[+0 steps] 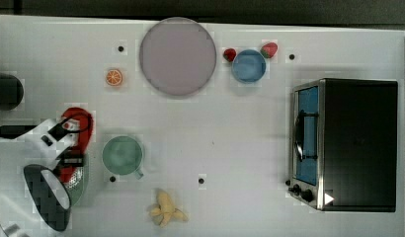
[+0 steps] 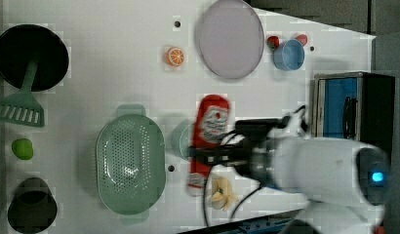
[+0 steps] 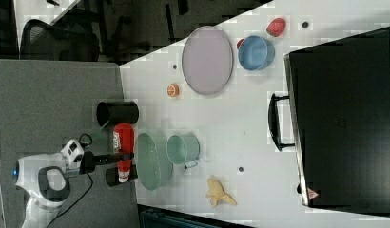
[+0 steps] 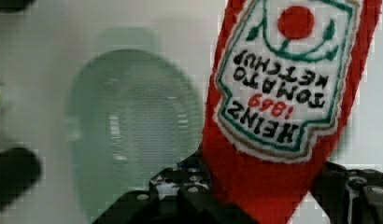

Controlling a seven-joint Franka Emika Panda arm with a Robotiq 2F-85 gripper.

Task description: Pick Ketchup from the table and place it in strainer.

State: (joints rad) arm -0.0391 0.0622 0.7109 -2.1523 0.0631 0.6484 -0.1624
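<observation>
At the lower left of the left view lies the large pale mint-green perforated plastic strainer [image 2: 130,163], on the white table [image 2: 115,63]. Right of it, mid-frame, the red soft Ketchup bottle with a white label [image 2: 209,136] hangs lifted off the table, clamped near its lower part between the black gripper's [image 2: 206,155] half-spread jaws.

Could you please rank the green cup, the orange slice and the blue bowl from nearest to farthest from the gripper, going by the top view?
Measured from the gripper, shut on the ketchup bottle:
1. Green cup: just to the top view's right of it.
2. Orange slice: farther, toward the top view's upper edge.
3. Blue bowl: farthest, well across the table to the top view's right, between two strawberries.
</observation>
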